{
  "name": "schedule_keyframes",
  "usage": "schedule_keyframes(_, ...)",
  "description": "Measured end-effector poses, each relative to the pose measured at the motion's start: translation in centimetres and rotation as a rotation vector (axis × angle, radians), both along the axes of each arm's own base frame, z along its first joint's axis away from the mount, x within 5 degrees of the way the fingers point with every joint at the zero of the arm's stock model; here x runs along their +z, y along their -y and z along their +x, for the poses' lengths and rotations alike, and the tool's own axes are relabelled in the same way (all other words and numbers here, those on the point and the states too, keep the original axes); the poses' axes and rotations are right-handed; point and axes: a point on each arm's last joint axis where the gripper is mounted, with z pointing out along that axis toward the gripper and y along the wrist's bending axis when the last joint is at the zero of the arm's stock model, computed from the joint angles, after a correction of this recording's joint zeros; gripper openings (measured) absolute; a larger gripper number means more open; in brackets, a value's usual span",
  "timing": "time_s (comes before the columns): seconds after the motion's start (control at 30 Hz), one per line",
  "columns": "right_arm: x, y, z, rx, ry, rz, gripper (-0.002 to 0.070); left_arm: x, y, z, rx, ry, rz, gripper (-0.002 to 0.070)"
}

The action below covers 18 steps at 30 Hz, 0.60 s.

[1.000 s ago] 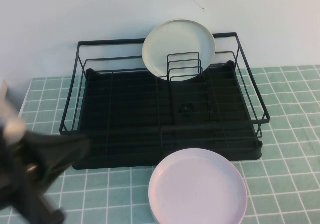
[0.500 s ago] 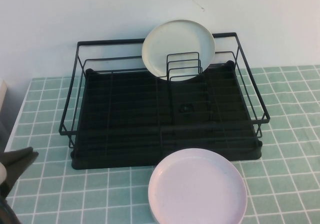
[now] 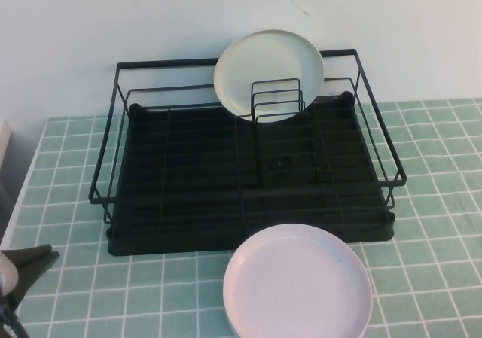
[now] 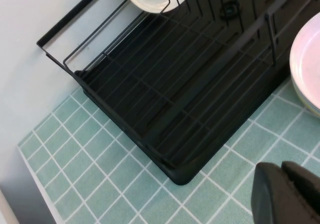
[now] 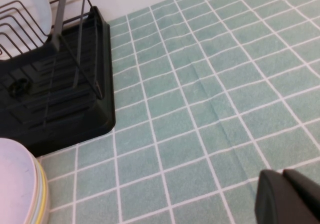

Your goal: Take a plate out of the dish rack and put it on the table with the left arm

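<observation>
The pale pink plate (image 3: pixel 297 284) lies flat on the mint-tiled table (image 3: pixel 433 202), just in front of the black dish rack (image 3: pixel 188 180). It seems to rest on other plates: the right wrist view (image 5: pixel 17 181) shows a yellowish rim under it. It also shows in the left wrist view (image 4: pixel 307 59). My left gripper (image 3: pixel 28 264) is well above the table's front left corner, far left of the plate, shut and empty (image 4: pixel 278 165). My right gripper (image 5: pixel 281 172) is shut and empty over bare tiles to the right of the rack; it is out of the high view.
A cream-white plate (image 3: pixel 269 73) stands upright in the small wire holder (image 3: pixel 276 101) at the back of the rack. The rack's tray holds nothing else. A white wall rises behind the rack. The table's left edge (image 3: pixel 16 210) runs beside my left gripper.
My left arm has drawn back toward the front left; only its fingertips stay in the high view. The pink plate and the rack have not moved.
</observation>
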Motion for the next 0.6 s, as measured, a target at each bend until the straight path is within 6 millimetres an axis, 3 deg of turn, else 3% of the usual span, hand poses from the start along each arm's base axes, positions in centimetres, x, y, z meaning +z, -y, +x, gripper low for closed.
schedule_keyframes(0.17,0.0,0.0,0.0,0.000,0.000,0.000,-0.0001,-0.5,-0.5,-0.9,0.003,0.029,0.012,-0.0002)
schedule_keyframes(0.33,0.0,0.0,0.0,0.000,0.000,0.000,-0.0001,-1.2,-2.1,-2.7,0.051,0.184,0.051,-0.0002)
schedule_keyframes(0.6,0.0,0.0,0.0,0.000,0.000,0.000,-0.0001,-5.4,-4.0,-4.6,0.288,0.468,-0.129,-0.0002)
